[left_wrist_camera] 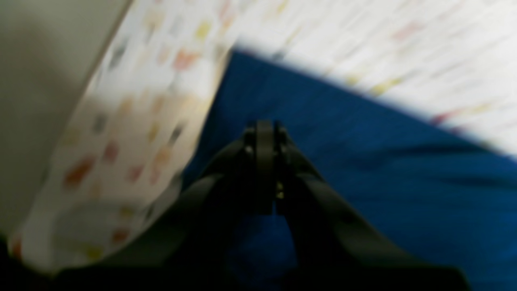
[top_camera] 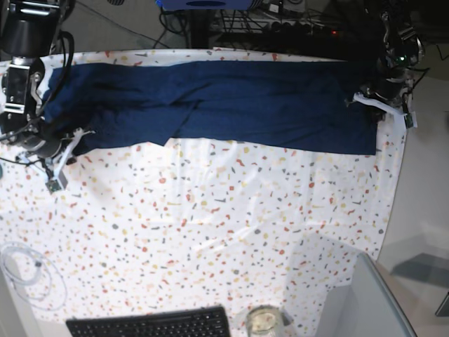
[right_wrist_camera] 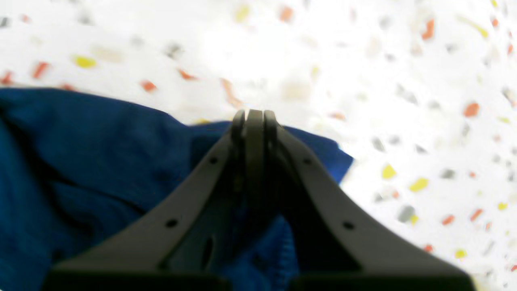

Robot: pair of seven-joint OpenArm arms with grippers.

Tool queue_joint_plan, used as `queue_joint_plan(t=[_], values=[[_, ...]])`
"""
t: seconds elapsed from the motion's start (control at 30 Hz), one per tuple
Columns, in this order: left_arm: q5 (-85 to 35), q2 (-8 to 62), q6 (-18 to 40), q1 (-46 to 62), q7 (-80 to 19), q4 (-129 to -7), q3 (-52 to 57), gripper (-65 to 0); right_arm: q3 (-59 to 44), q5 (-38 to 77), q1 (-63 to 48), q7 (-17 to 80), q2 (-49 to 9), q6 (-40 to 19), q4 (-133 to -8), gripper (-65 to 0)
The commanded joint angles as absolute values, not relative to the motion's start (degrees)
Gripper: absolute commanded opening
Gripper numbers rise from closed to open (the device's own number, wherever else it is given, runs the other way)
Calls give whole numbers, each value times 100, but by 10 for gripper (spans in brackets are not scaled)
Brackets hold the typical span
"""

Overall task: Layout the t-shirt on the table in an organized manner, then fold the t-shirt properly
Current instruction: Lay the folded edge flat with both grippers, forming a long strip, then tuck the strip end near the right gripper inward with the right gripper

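Both claws pinched together at the two ends of a folded blue shirt

The left claw [left_wrist_camera: 264, 129] is closed over the shirt [top_camera: 224, 105] near the desk [top_camera: 210, 217] edge, and the right claw [right_wrist_camera: 254, 117] is closed at the cloth's other end; whether either grips fabric I cannot tell. The shirt lies as a long band across the far side, a keyboard [top_camera: 151, 324] at the near edge.
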State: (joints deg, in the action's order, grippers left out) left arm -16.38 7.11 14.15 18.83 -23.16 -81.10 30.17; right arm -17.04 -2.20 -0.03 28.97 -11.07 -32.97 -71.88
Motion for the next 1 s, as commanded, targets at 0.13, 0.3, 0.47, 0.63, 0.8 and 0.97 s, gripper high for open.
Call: queue_joint_plan(t=[0.13,0.3,0.47,0.63,0.8,0.97], values=[[-1279,699,1481,1798,-2158,-8048,2985,-650,-2176,-163,136,2756,-1209,-2862,-6905,-648],[-1253,716,1481,1798,-2158,-8057,2993,-650,-2220,-145,444,2422,-1420,-2791,-5859,-648],[-1279,725,1481,1815,-2158,-8119,3037,-650,-2229,-154,347,2097,-1455,-2334,-5692,-648],[-1288,743,1481,1815,-2158,-8119,3046,-650,-2229,-127,180,2070,-1446,-2062,-6000,-648],[-1297,734,1481,1868,-2158,-8558,3046,-650,-2237,-110,-198,2070,-1279,-2062,-7090,-650],[-1305,699,1481,1982,-2185,-9068,3266,-650,-2202,-110,-796,2114,-716,-2273,-8848,-645]])
